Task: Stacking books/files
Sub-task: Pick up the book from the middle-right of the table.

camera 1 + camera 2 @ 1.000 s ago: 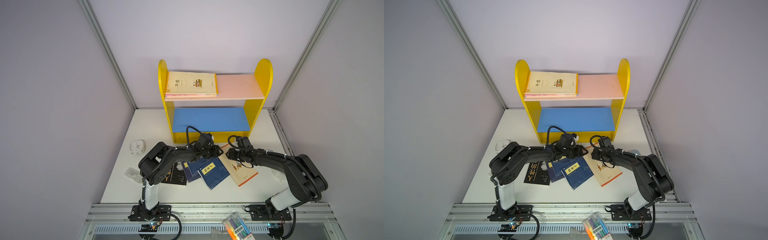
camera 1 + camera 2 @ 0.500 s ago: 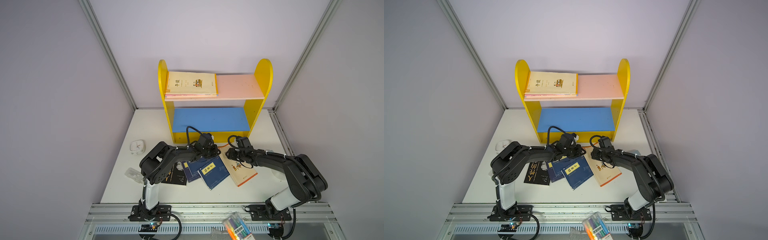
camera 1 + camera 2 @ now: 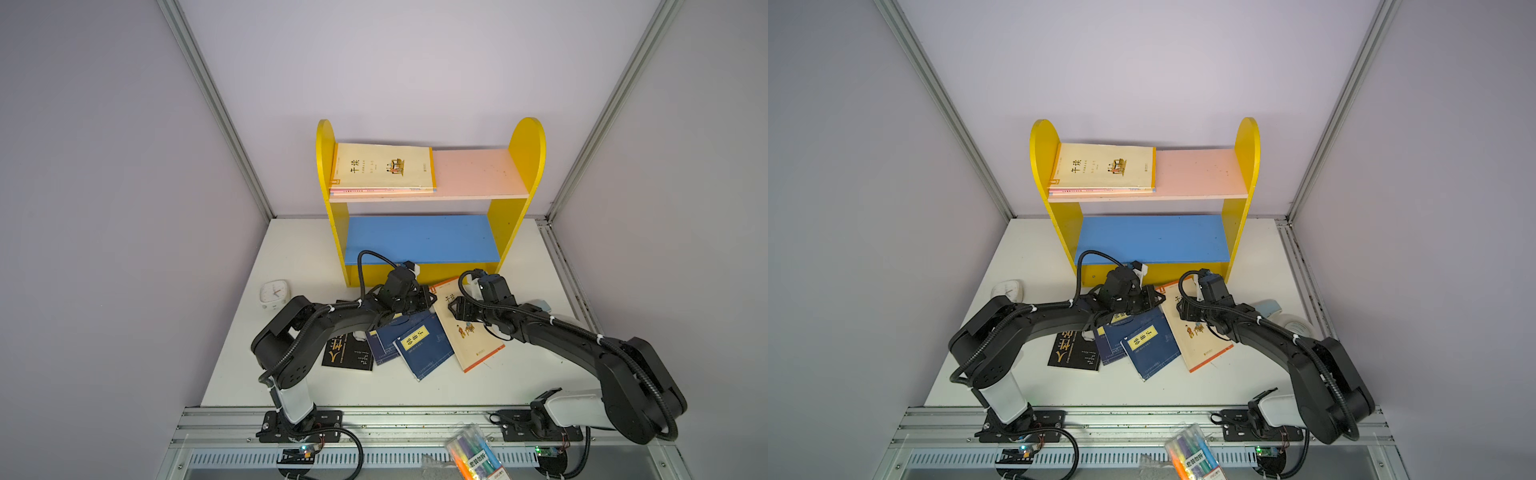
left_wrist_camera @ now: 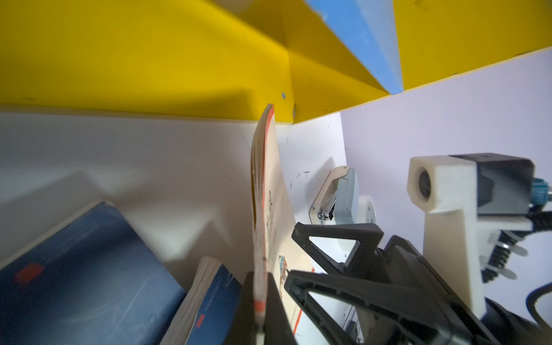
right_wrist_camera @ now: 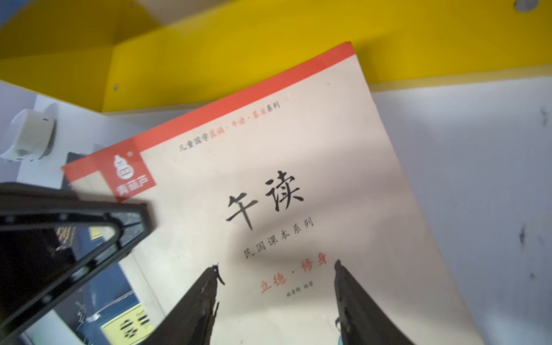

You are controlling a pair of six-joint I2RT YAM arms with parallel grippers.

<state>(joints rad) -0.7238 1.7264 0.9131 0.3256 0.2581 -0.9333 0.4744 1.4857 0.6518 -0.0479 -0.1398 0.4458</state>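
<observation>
The left fingers are clamped on the edge of the cream paperback with a red spine. It is tilted up off the white worktop, just in front of the yellow wooden shelf. The right fingers stand apart over its cover

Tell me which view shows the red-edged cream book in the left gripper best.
The right wrist view: the red-edged cream book fills it, cover and title readable. The left wrist view shows it edge-on; both top views show it small, partly hidden by arms.

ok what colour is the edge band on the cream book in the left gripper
Orange-red; the right wrist view shows the cream book best.
</observation>
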